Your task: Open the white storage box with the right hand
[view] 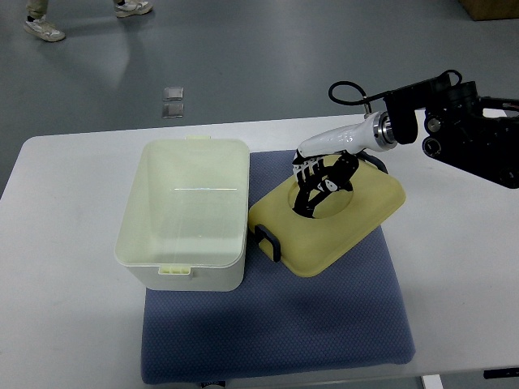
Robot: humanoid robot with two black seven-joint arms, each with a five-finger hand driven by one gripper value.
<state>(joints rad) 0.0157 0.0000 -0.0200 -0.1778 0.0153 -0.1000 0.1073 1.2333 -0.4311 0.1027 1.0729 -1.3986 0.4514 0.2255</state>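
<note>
The white storage box [195, 278] stands open on a blue mat [324, 324], and its inside looks empty. Its cream lid [365, 215] is off the box and is held above the mat just to the right, with its left edge near the box wall. A black latch [268, 239] shows at the lid's near left corner. My right hand [320, 180] comes in from the right on a white wrist. Its black fingers [324, 185] are curled into the round recess on top of the lid. The left arm is out of view.
The mat lies on a white table [65, 284]. My right arm's black forearm and cable [466, 134] hang over the table's far right. A person's shoes [45, 31] show on the grey floor at the top left.
</note>
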